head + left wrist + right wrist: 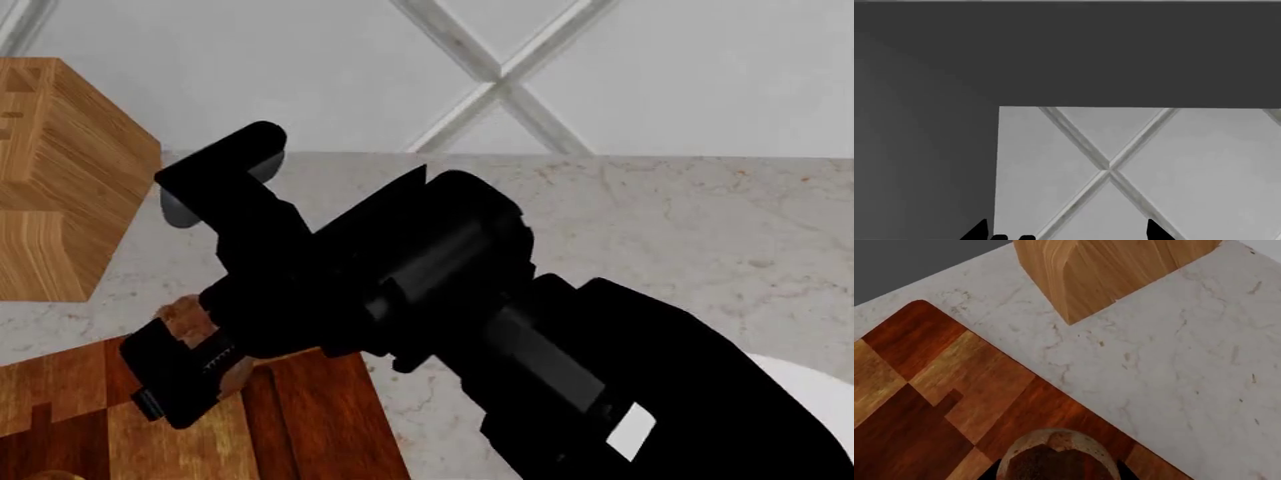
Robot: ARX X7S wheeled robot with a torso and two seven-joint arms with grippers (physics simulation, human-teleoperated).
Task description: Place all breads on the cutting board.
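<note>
Your right gripper [187,345] sits over the far edge of the cutting board [314,420], and the head view shows a brown roll [184,318] between its two black fingers [160,380]. The right wrist view gives you what the head view cannot: the roll [1054,457] lies directly ahead of the gripper, over the reddish and tan strips of the board [941,390], with the board's long edge running just beside it and the marble counter [1174,365] beyond. From that view you cannot tell whether the roll rests on the board or hangs just above it. The jaws look closed onto the roll's sides, held apart only by the roll itself.

Your own right arm [534,340] blocks the middle of the head view, hiding part of the board's far edge and much of the counter [694,230] behind it. A thick pale-wood block [60,180] stands well beyond the gripper, off the board on the counter; the wrist view shows it too [1107,270].

At the head view's lowest edge a small golden sliver [40,476] shows on the board, too little to identify.

The left wrist view shows only a dark wall and a pale panel with crossed bars [1107,170], with the left gripper's [1067,234] dark fingertips [1155,231] set wide apart and nothing between them.
</note>
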